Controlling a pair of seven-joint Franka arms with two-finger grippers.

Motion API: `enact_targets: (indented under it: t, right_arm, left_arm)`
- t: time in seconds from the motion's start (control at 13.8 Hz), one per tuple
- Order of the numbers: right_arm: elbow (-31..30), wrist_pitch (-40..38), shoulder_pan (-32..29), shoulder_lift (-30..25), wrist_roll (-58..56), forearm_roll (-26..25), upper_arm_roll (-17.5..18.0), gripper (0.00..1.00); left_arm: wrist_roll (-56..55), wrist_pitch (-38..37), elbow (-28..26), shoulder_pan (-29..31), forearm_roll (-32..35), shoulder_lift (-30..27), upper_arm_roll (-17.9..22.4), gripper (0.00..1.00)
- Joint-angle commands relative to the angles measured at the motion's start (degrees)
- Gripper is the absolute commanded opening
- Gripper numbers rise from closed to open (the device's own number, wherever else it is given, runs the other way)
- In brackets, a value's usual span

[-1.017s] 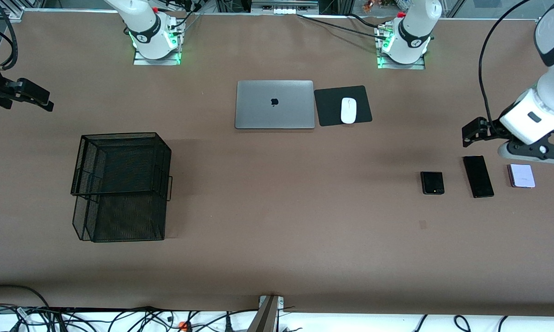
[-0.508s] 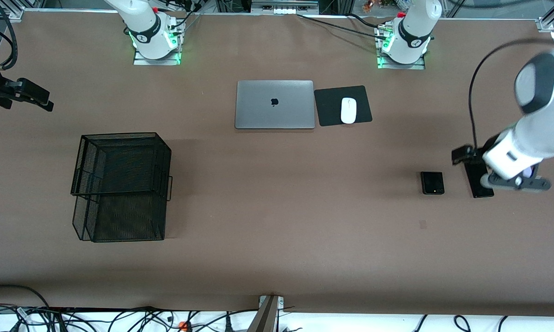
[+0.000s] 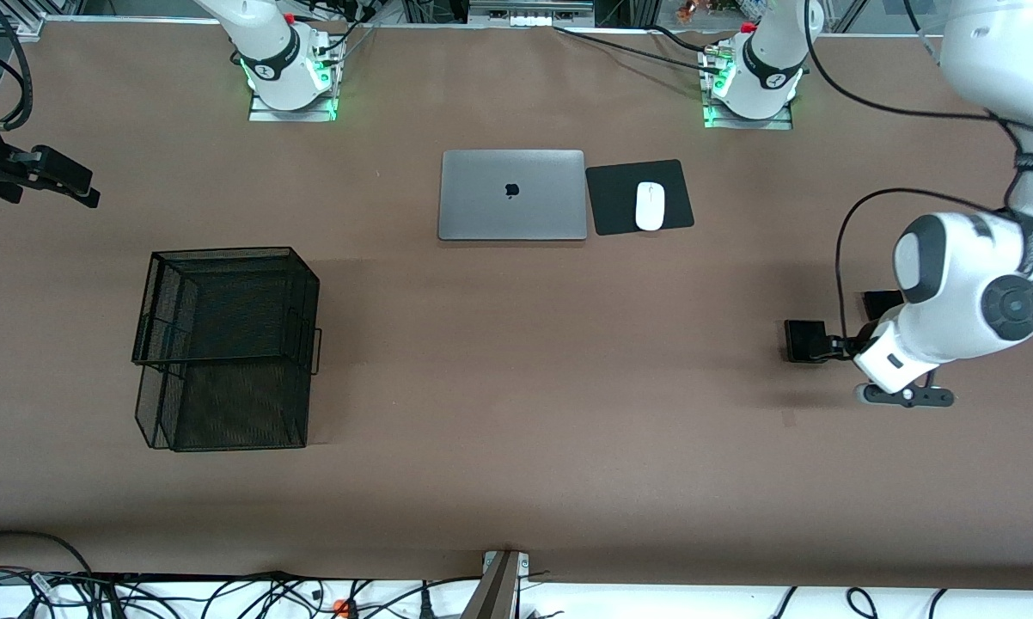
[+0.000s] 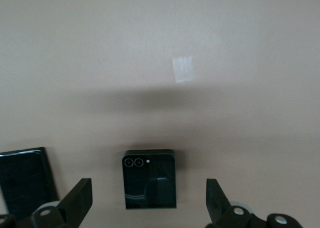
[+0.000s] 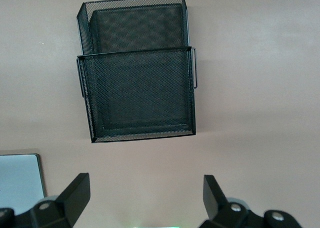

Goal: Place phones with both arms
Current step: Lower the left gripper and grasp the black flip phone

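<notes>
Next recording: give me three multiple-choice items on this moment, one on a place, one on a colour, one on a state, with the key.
1. The left gripper is over
A. the small black phone
B. the laptop
C. the wire basket

2. The mouse lies on a pad that is
A. white
B. black
C. grey

3. The left gripper's jaws are
A. shut on a phone
B. shut on nothing
C. open

Key:
1 A: the left wrist view shows the small phone on the table between the two fingers.
2 B: the front view shows a white mouse on a black pad beside the laptop.
3 C: the fingers stand wide apart, holding nothing.

The right gripper waits open over the right arm's end of the table.
</notes>
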Motion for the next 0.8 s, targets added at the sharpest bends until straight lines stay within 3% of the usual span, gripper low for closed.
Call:
enact_targets:
  t: [0.0, 0.22, 0.51, 0.73]
  right_arm:
    - [0.8, -0.9, -0.4, 0.0, -0.7, 0.7, 0.1, 1.0]
    - [0.7, -1.5, -0.4, 0.1, -1.2, 0.6, 0.1, 1.0]
    - [0.6, -2.7, -0.3, 0.1, -1.6, 0.3, 0.4, 1.0]
    - [0.3, -2.9, -0.3, 0.1, -1.4, 0.7, 0.4, 1.0]
  left_arm:
    - [0.2, 4.8, -6.4, 1.0, 0.0, -2.0, -0.1, 1.0]
    - [0.2, 8.6, -11.3, 1.9, -0.1, -2.1, -0.2, 1.0]
    - [0.1, 19.7, -18.3, 2.0, -0.1, -1.6, -0.2, 1.0]
    - [0.1, 22.4, -19.6, 2.0, -0.1, -0.5, -0.2, 1.0]
